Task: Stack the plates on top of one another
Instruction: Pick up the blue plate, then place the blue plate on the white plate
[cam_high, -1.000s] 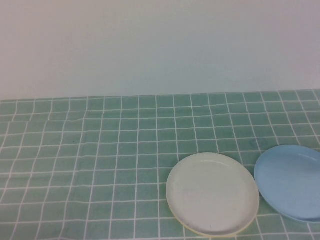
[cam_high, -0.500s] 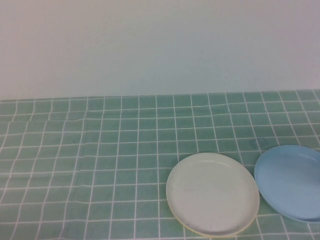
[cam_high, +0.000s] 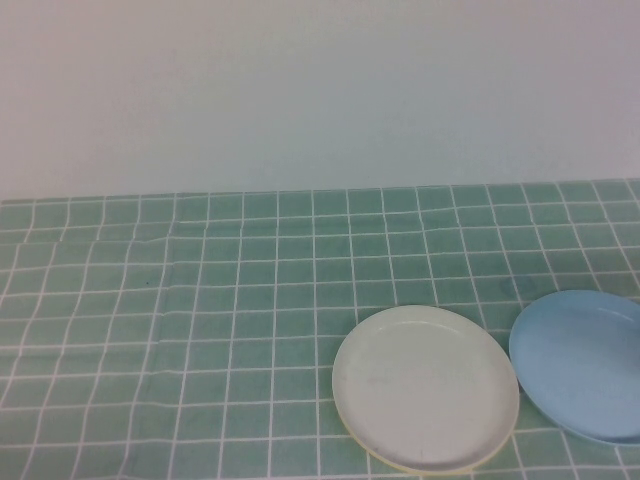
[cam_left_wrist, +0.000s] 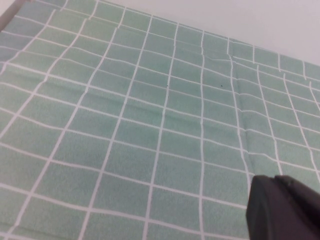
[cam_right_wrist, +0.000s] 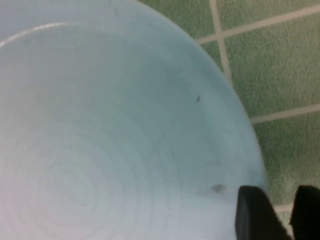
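A white plate (cam_high: 425, 388) with a pale yellow rim lies on the green checked cloth at the front, right of centre. A light blue plate (cam_high: 585, 362) lies just right of it, cut off by the picture's edge, and fills the right wrist view (cam_right_wrist: 115, 135). My right gripper (cam_right_wrist: 282, 200) is open at the blue plate's rim, with one finger (cam_right_wrist: 252, 215) over the plate and the other over the cloth. My left gripper (cam_left_wrist: 275, 182) is shut and empty above bare cloth. Neither gripper shows in the high view.
The green checked tablecloth (cam_high: 200, 320) covers the table and has shallow folds on the left (cam_left_wrist: 235, 100). A plain pale wall (cam_high: 320, 90) stands behind the table's far edge.
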